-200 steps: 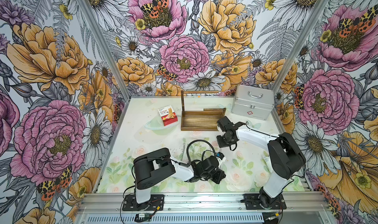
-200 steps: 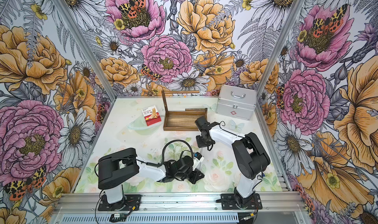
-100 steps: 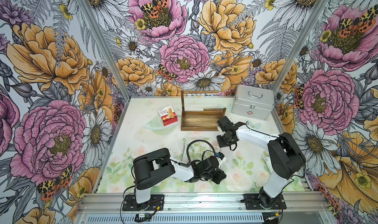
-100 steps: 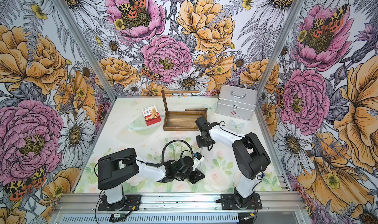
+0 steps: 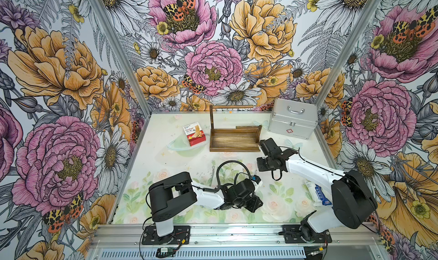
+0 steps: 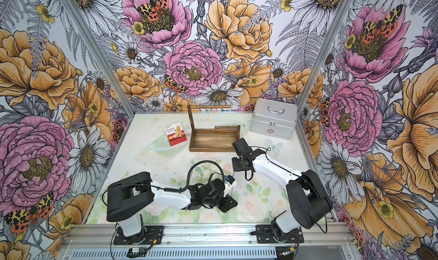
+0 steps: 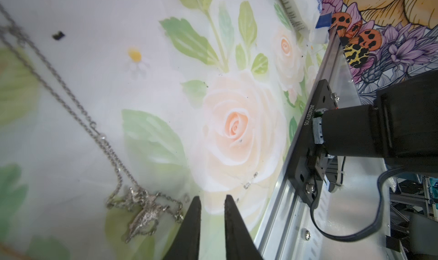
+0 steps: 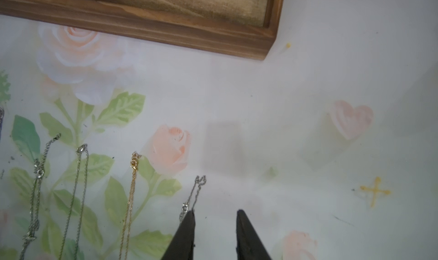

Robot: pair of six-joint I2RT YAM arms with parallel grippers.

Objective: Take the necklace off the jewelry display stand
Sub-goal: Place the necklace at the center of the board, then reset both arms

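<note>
The left pincer (image 7: 212,197) and right pincer (image 8: 215,211) have just released the necklace (image 7: 144,213) onto the desk (image 7: 106,69), so the jewelry display stand (image 5: 233,149) looks bare

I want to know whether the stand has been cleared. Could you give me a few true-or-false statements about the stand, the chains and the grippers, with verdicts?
1. The top rod of the jewelry display stand carries a necklace. False: it is bare in both top views.
2. A gold chain lies on the table beside silver chains. True.
3. The left gripper is shut on the pendant. False: its jaws stand apart with nothing between them, and the pendant lies on the table beside them.
4. The silver case is closed. True.
5. The red box sits in the stand's tray. False: it is on the table beside the stand.
6. The right gripper holds nothing. True.
</note>
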